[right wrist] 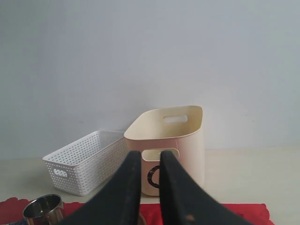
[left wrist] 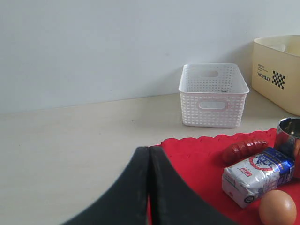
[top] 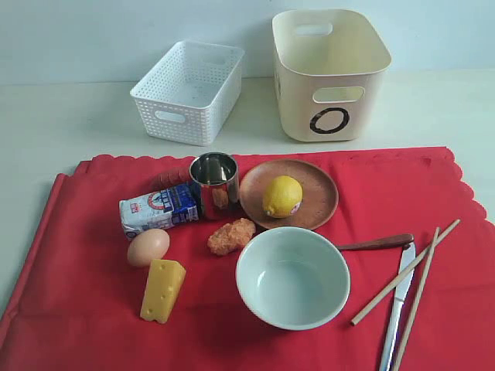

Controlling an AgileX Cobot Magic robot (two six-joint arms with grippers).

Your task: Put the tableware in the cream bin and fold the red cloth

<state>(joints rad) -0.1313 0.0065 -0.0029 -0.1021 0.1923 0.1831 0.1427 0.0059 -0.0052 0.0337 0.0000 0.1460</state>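
**Nothing lifted yet: the tableware sits on the red cloth [top: 93, 309], and the cream bin [top: 331, 73] stands just past its far edge.**

Exterior view: steel cup [top: 214, 182], wooden plate [top: 313, 185] with a lemon [top: 282, 195] on it, bowl [top: 292, 278], spoon [top: 375, 243], knife [top: 398, 301] and chopsticks [top: 406, 270] all lie on the cloth, so I'd say folding comes last. Left wrist view: the left gripper [left wrist: 149, 154] is pressed closed on nothing, above the cloth's corner. Right wrist view: the right gripper [right wrist: 150, 157] shows a narrow gap, empty, and faces the bin.
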